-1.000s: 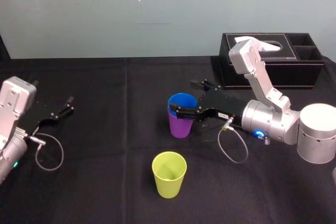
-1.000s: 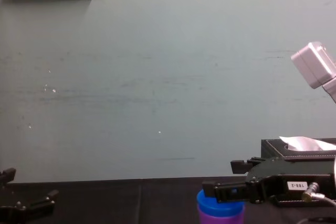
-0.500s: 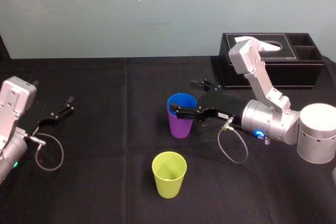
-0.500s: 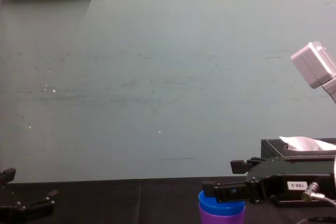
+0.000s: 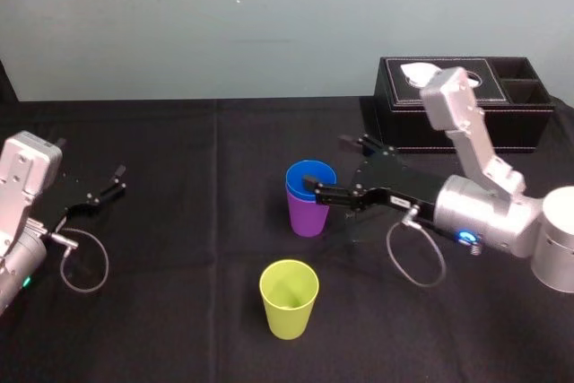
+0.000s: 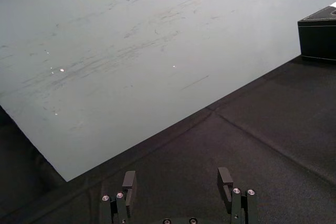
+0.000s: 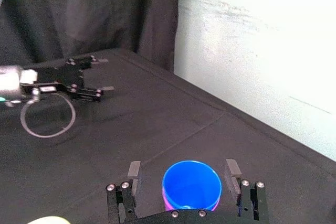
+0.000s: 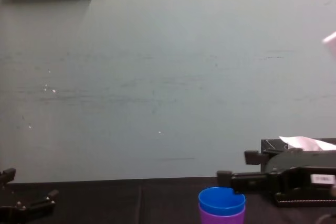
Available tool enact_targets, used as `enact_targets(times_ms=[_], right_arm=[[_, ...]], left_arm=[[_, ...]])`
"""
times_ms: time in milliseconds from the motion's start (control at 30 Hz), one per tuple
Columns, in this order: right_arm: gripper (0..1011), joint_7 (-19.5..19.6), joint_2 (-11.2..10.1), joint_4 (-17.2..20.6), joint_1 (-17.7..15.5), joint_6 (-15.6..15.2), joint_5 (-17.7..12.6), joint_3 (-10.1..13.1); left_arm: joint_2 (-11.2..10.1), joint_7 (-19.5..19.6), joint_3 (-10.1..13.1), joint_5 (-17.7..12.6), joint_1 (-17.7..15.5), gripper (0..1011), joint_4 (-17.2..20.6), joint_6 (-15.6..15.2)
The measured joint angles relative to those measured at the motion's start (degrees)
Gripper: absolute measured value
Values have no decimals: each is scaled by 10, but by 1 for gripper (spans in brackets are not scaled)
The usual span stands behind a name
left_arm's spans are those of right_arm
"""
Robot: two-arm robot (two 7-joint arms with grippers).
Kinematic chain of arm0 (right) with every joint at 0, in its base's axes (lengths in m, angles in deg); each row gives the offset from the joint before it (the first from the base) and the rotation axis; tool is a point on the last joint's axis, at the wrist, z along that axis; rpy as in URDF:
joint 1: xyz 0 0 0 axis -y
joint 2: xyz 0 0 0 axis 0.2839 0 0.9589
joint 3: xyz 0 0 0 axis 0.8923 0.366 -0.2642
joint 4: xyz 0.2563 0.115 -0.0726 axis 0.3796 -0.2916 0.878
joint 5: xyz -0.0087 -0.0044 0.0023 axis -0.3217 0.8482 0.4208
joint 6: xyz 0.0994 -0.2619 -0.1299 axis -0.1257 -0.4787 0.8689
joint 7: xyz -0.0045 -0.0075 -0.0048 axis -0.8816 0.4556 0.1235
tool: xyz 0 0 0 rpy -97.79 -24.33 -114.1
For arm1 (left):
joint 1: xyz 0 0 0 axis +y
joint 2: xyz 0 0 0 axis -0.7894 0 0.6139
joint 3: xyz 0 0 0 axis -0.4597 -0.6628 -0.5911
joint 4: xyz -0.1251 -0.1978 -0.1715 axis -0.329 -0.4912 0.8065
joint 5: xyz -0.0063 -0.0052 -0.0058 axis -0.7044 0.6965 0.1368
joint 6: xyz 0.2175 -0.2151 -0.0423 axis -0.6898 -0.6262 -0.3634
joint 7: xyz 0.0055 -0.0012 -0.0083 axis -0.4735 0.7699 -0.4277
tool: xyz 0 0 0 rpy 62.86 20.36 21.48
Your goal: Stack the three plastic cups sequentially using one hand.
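Note:
The blue cup (image 5: 311, 175) sits nested inside the purple cup (image 5: 308, 218) at the table's middle. The pair also shows in the chest view as blue cup (image 8: 221, 201) over purple cup (image 8: 221, 217). The yellow-green cup (image 5: 289, 298) stands alone, nearer to me. My right gripper (image 5: 326, 166) is open just right of the nested pair. In the right wrist view its fingers flank the blue cup (image 7: 190, 184) without touching it. My left gripper (image 5: 115, 178) rests open at the far left of the table.
A black tissue box (image 5: 466, 105) with a white tissue stands at the back right, behind the right arm. A grey cable loop (image 5: 85, 262) lies by the left arm. The black cloth (image 5: 197, 221) is bare between the left arm and the cups.
My right gripper has moved slightly up and to the right, still at the nested cups. The blue cup has dropped a little deeper into the purple one. The left arm has not moved.

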Motion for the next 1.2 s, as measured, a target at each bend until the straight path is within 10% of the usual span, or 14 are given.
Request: enact_targets(times_ms=[633, 1200], right_arm=[[1003, -51, -120, 113, -168, 88, -75, 60], [1003, -90, -130, 91, -186, 123, -46, 26]], left_arm=[[0, 0, 0, 0, 0, 1010, 0, 0], [0, 0, 0, 0, 0, 1010, 0, 0]])
